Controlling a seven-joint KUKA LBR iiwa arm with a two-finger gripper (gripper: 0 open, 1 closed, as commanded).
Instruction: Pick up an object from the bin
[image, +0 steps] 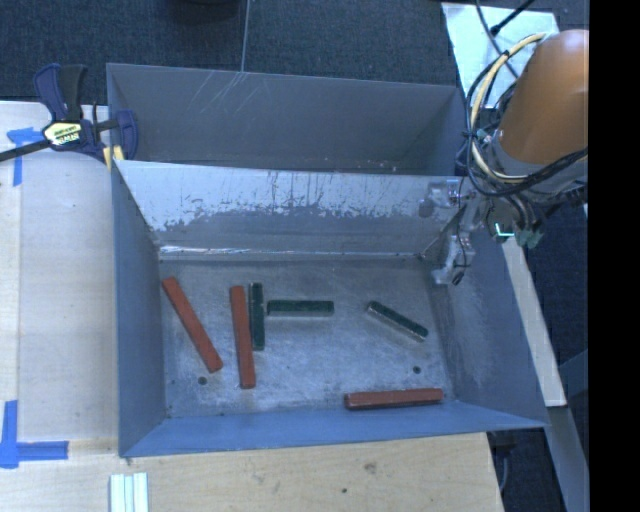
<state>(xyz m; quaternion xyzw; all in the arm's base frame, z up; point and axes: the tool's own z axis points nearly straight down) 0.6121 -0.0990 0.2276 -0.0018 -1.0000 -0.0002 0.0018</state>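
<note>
Grey-green bar (397, 321) lies flat and slanted on the floor of the bin (300, 130), right of centre. The pincer (452, 262) hangs near it, up against the right wall; whether it is open or closed cannot be told. Two dark green bars (257, 316) meet in a sideways T at centre. Two red-brown bars (191, 323) lie left, and a third red bar (393, 399) lies along the front.
</note>
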